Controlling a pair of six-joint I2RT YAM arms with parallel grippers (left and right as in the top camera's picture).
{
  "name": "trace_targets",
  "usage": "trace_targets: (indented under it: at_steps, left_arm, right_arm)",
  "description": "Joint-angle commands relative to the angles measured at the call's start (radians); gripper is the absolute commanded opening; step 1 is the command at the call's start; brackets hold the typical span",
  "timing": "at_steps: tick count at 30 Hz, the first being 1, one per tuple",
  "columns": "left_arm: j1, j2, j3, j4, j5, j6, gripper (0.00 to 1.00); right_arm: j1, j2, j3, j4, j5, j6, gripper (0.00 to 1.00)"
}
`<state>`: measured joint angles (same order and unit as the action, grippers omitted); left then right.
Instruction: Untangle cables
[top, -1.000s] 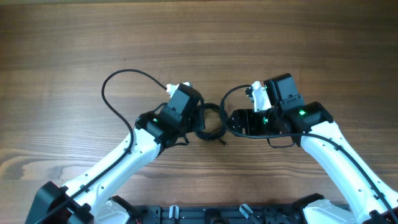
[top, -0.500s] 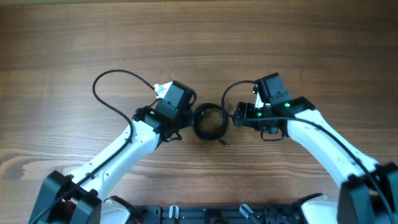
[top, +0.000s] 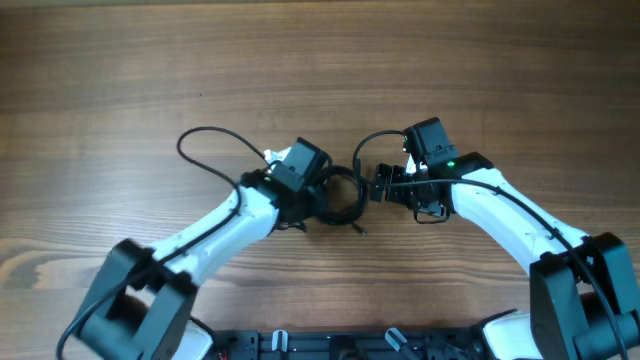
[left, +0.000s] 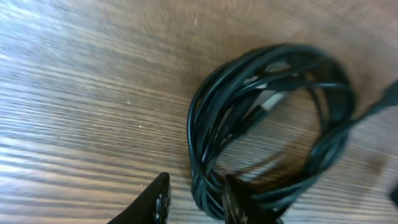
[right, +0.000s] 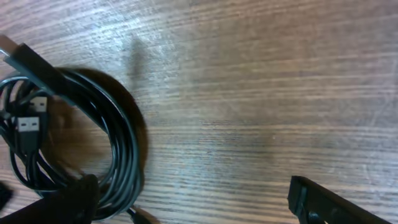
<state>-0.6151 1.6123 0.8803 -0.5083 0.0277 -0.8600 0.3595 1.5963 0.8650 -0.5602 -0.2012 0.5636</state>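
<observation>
left gripper (left: 196, 194), on the arm stretching from the near left corner of the wooden table (top: 320, 60), has its 2 fingers (left: 158, 202) a narrow way apart, straddling the rim of the cables (left: 200, 143): 1 finger sits outside the coil with a sliver of bare wood between it and the strands, the other sits inside the ring against them, so the strands lie between the jaws unpinched. right gripper (right: 189, 186), on the arm from the near right corner, stands wide, 1 finger (right: 68, 199) at the coil's right rim, touching or just over it, i cannot tell which, the other finger (right: 323, 202) well apart over bare wood; it holds nothing. the cables lie as 1 small round coil of many thin black turns, about midway between the table's left and right edges and a little closer to the near edge than the far one, directly between the 2 grippers. a short loose tail (top: 357, 228) sticks out of the coil toward the near edge. inside the ring lie 2 small plug ends (right: 28, 124) side by side, and a longer dark plug (right: 25, 56) lies across the rim. toward the far edge, the thicker black wire (top: 210, 130) of the left arm arcs in a wide loop over the wood, and a smaller black wire (top: 362, 148) curves out from the right arm.
</observation>
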Motion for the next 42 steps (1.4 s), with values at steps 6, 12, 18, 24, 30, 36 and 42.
trace_targets:
  at_steps: [6,12,18,24,30,36,42]
  left_arm:
    - [-0.016,0.066,0.005,0.034,0.007,-0.065,0.29]
    - [-0.016,0.072,0.004,0.064,0.006,-0.066,0.32]
    - [-0.017,0.105,0.004,0.091,0.006,-0.069,0.36]
    - [-0.018,0.155,0.004,0.092,0.006,-0.069,0.28]
    - [-0.018,0.162,0.005,0.144,0.018,-0.058,0.04]
    - [-0.015,0.103,0.021,0.160,0.032,-0.005,0.04]
    - [-0.013,-0.069,0.043,0.122,0.023,0.075,0.04]
  right_arm:
    - [0.003,-0.097,-0.008,0.052,-0.008,-0.007,1.00]
    - [0.003,-0.148,-0.008,0.051,-0.008,-0.007,1.00]
    - [0.003,-0.147,-0.008,0.040,-0.004,-0.012,1.00]
    - [0.003,-0.147,-0.008,0.027,-0.004,-0.013,1.00]
    - [0.003,-0.147,-0.008,0.016,-0.003,-0.014,1.00]
    - [0.003,-0.147,-0.008,-0.008,-0.001,-0.038,1.00]
    - [0.003,-0.147,-0.008,-0.023,-0.041,-0.163,0.94]
